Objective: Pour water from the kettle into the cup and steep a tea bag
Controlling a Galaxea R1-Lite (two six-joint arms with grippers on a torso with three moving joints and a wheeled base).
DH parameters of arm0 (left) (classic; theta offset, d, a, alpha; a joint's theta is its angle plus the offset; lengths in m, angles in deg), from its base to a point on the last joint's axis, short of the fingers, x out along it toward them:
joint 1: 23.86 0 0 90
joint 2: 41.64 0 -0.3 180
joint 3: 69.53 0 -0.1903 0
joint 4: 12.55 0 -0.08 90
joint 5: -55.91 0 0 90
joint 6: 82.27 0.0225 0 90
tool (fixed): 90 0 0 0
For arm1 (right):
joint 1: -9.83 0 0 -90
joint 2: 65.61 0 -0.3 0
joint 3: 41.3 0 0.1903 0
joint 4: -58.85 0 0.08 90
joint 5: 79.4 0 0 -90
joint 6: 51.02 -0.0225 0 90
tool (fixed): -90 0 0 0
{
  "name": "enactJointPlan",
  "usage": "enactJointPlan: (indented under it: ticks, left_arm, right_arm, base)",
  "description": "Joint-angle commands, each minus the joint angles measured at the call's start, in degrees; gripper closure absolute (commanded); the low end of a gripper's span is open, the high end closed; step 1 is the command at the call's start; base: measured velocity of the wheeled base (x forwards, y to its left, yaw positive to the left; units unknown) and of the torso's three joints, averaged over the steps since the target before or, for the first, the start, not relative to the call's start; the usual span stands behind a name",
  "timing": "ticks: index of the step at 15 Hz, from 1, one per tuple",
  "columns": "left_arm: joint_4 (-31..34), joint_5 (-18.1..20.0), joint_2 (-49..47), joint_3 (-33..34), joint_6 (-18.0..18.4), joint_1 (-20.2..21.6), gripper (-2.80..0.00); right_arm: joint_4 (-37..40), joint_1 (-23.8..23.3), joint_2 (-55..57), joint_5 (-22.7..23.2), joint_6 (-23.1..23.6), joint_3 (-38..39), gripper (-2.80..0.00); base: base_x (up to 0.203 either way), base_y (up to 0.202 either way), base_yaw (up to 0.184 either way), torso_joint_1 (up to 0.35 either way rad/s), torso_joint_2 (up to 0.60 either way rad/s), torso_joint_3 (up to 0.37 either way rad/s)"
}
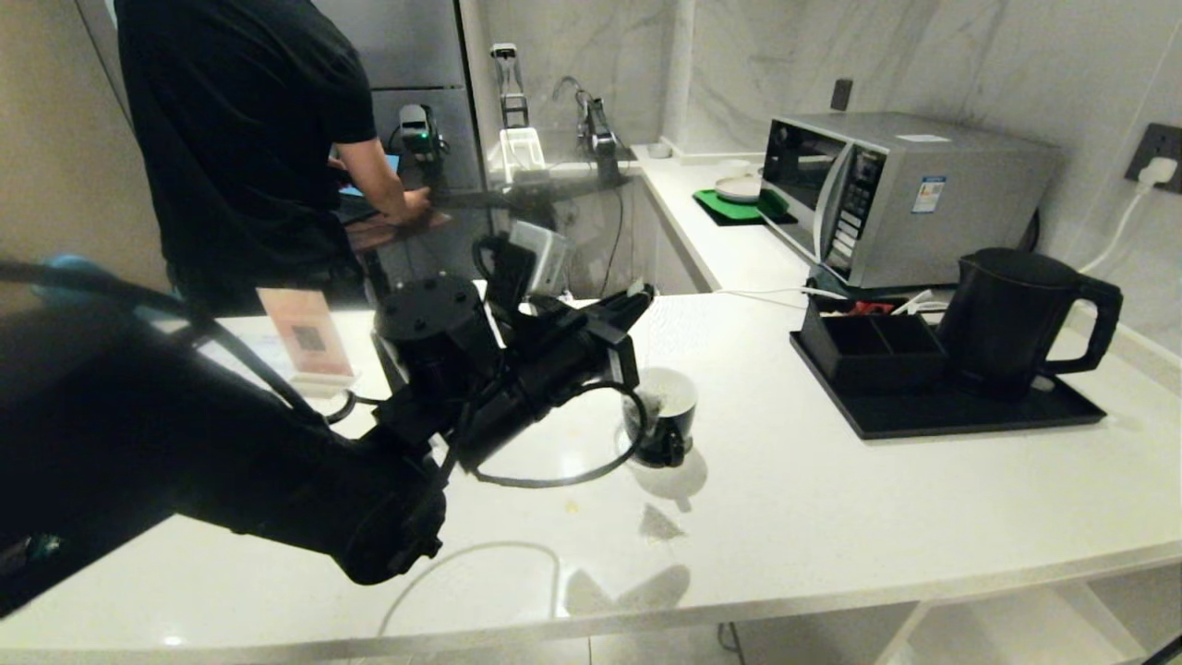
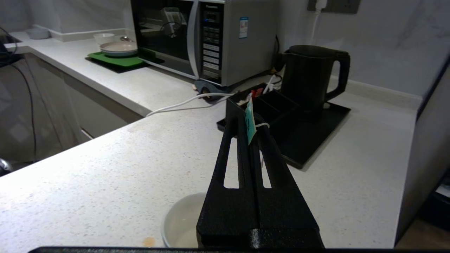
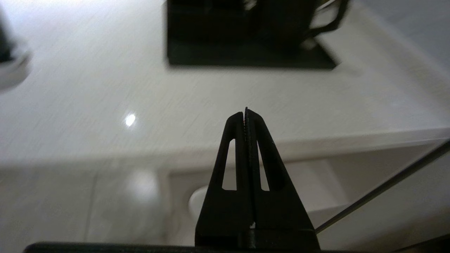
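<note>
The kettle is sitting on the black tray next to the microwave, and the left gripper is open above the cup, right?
Not quite. The left gripper is shut, pinching the tea bag's teal tag and string, as the left wrist view shows. The rest holds: the kettle sits on the black tray next to the microwave, with that gripper above the cup.

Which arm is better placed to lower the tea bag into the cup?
Left. The left gripper is above the cup, shut on the tea bag's tag. The right gripper is shut, empty, off the counter's edge.
</note>
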Motion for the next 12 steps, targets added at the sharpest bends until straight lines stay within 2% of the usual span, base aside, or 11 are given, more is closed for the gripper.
enactJointPlan:
  ticks: [1, 3, 6, 10, 12]
  left_arm:
    - [-0.47, 0.06, -0.23, 0.01, -0.03, -0.39, 0.00]
    - [-0.47, -0.02, -0.14, 0.01, -0.03, -0.61, 0.00]
    - [-0.55, -0.02, -0.14, 0.01, -0.03, -0.61, 0.00]
    - [-0.47, 0.04, 0.13, 0.10, -0.03, -0.67, 0.00]
    - [-0.55, -0.02, 0.21, 0.19, -0.03, -0.79, 0.00]
  right_arm:
    - [6.53, 0.04, -7.92, 2.28, 0.05, 0.00, 0.00]
    - [14.45, 0.05, -14.02, 5.20, 0.05, 0.00, 0.00]
    - [23.37, 0.05, -20.50, 6.23, 0.21, 0.00, 0.00]
    - [28.60, -0.84, -23.86, 8.83, -0.40, 0.00, 0.00]
    - [28.25, -1.01, -24.44, 8.79, -2.06, 0.00, 0.00]
  base:
    - [0.000, 0.000, 0.000, 0.000, 0.00, 0.000]
    - [0.000, 0.000, 0.000, 0.000, 0.00, 0.000]
    - [0.000, 0.000, 0.000, 0.000, 0.00, 0.000]
    - [0.000, 0.000, 0.000, 0.000, 0.00, 0.000]
    - [0.000, 0.000, 0.000, 0.000, 0.00, 0.000]
